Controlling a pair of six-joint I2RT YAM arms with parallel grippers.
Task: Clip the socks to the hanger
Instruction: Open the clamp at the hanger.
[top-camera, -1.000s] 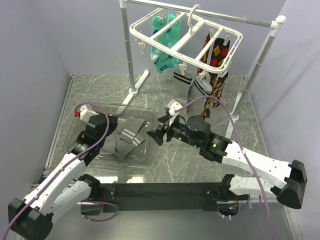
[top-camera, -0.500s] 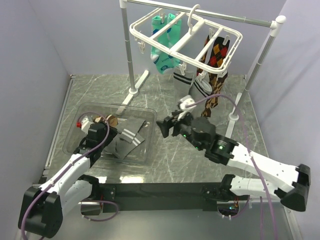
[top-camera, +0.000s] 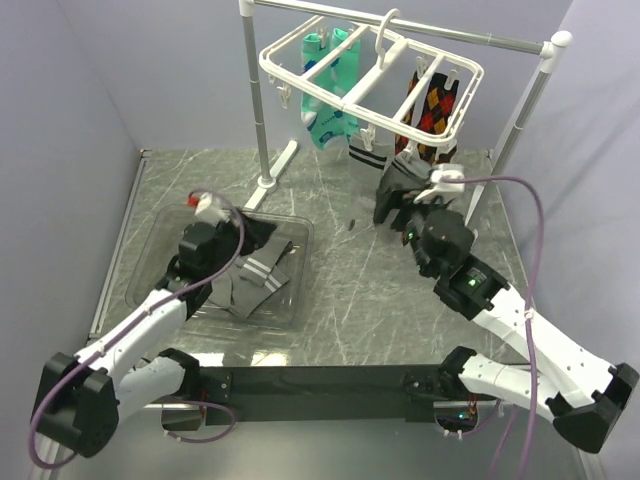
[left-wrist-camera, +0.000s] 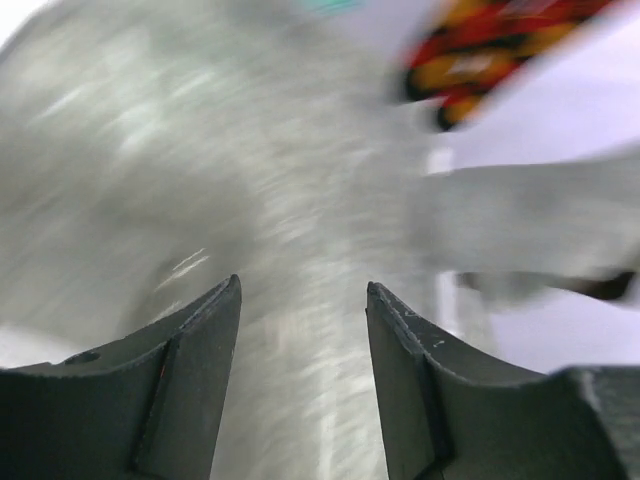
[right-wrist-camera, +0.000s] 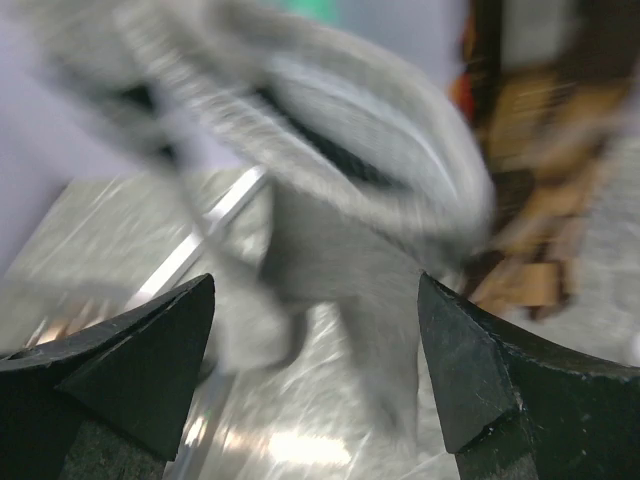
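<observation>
I see the marbled grey table (top-camera: 340, 290) with bare room at its middle. The white barred plastic hanger (top-camera: 365, 80) hangs at the back, and a clear bin (top-camera: 300, 235) holds the soft, crumpled socks (top-camera: 255, 280). My left gripper (left-wrist-camera: 303, 290) stands partly open and empty over the bin, while my right gripper (right-wrist-camera: 315, 290) gapes wide just before a blurred hanging grey sock (right-wrist-camera: 340, 240).

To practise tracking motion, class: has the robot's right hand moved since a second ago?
Yes. The right hand swung away from the clear bin, toward the back right, reaching the grey socks hanging under the hanger.
</observation>
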